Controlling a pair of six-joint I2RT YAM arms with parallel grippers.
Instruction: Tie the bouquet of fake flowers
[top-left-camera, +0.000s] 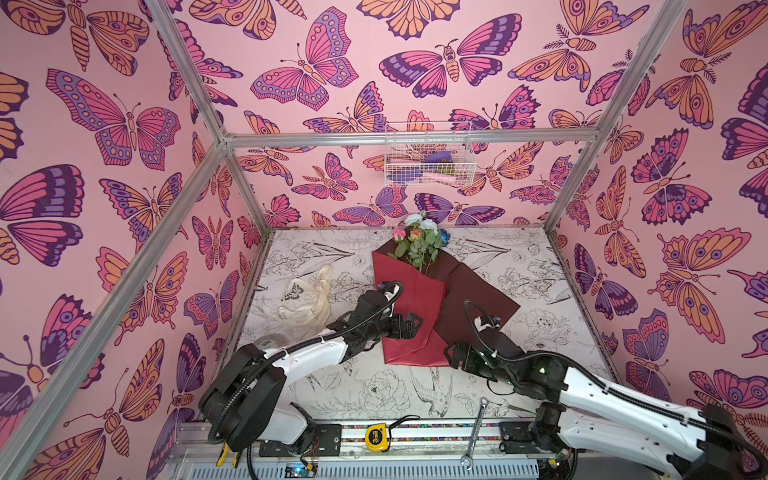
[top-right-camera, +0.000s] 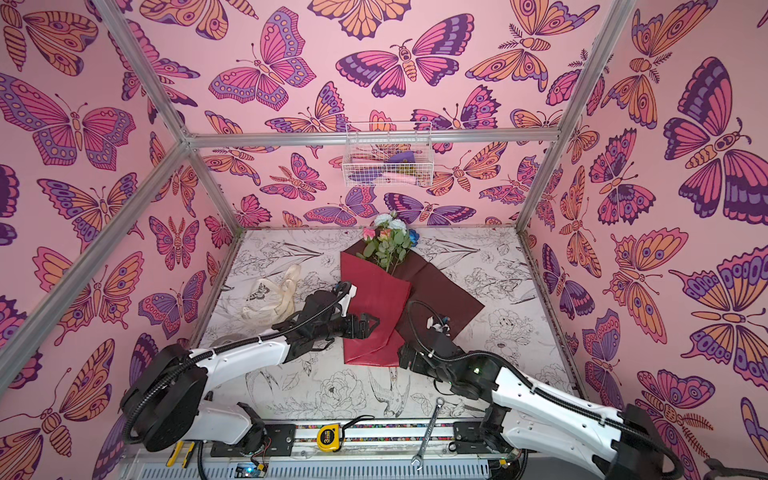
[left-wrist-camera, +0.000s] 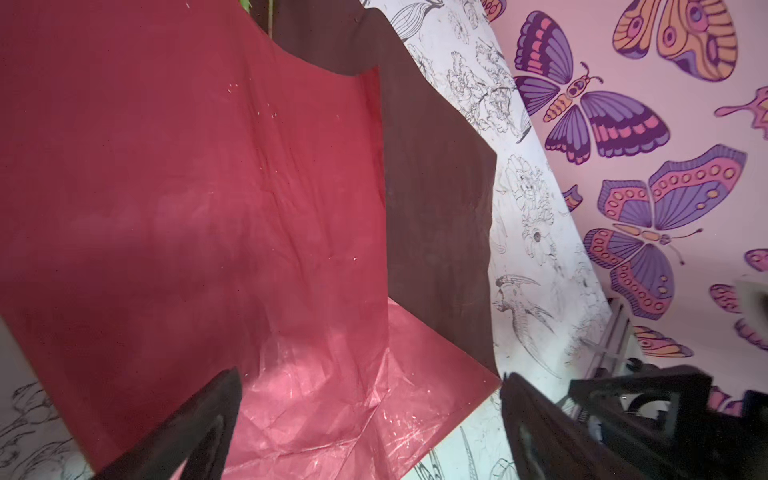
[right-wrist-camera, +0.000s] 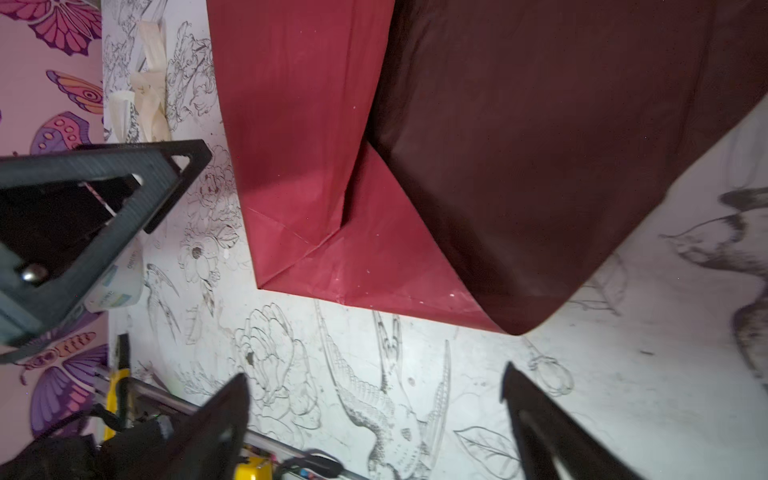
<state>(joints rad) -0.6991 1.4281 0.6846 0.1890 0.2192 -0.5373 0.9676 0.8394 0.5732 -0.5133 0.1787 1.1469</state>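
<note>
The bouquet of fake flowers (top-left-camera: 419, 243) (top-right-camera: 388, 241) lies at the table's middle back, heads toward the far wall. Its red wrapping paper (top-left-camera: 409, 303) (top-right-camera: 374, 303) has the left flap folded over the stems, while the darker right flap (top-left-camera: 478, 307) spreads out to the right. My left gripper (top-left-camera: 413, 328) (top-right-camera: 368, 326) hovers open over the folded paper's lower part (left-wrist-camera: 332, 399), holding nothing. My right gripper (top-left-camera: 449, 356) (top-right-camera: 405, 358) is open just off the paper's near right corner (right-wrist-camera: 511, 328), over bare printed tabletop (right-wrist-camera: 374, 395). The stems are hidden under the paper.
A cream ribbon (top-left-camera: 307, 299) (right-wrist-camera: 149, 104) lies in a heap left of the paper. A clear tape roll (right-wrist-camera: 112, 286) sits near the left arm. A yellow tape measure (top-left-camera: 377, 437) and a wrench (top-left-camera: 476, 432) lie at the front rail. A wire basket (top-left-camera: 428, 156) hangs on the back wall.
</note>
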